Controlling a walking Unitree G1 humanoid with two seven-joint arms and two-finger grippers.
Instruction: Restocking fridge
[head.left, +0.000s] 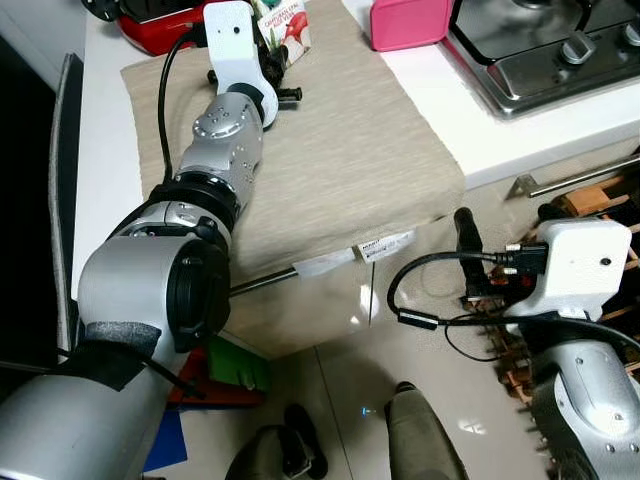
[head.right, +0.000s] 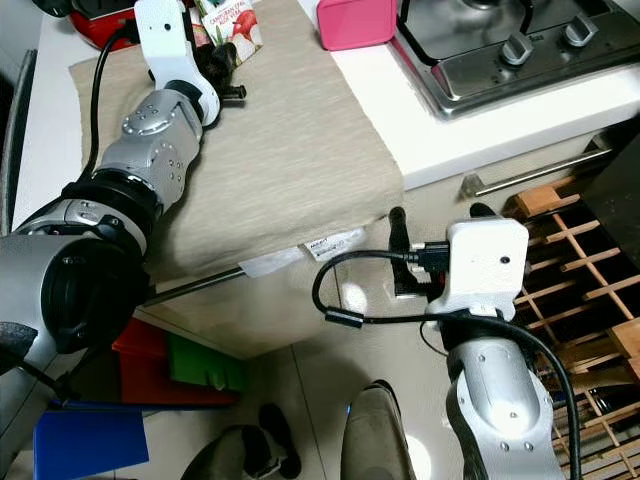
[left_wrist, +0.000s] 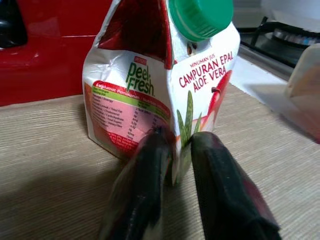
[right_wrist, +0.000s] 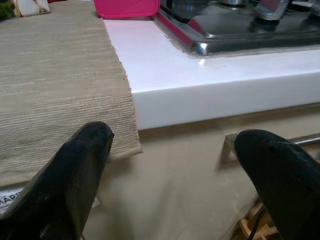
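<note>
A Peel Fresh juice carton (left_wrist: 150, 85) with a green cap (left_wrist: 200, 17) stands at the far end of a beige cloth (head.left: 340, 160) on the white counter. My left arm reaches across the cloth, and my left gripper (left_wrist: 177, 137) is right at the carton's near lower corner. Its fingers (left_wrist: 145, 185) are almost together with just a narrow slit between them, and they do not hold the carton's body. The same carton (head.left: 287, 28) appears at the top of the head view. My right gripper (right_wrist: 175, 165) hangs open near the counter edge, in front of the cabinet, with nothing in it.
A red appliance (head.left: 150, 25) stands behind the carton, with a pink box (head.left: 410, 22) to the right of it and a steel gas hob (head.left: 550, 50) further right. A wooden rack (head.right: 580, 270) is at floor level on the right. Red, green and blue boxes (head.right: 190, 370) sit under the counter.
</note>
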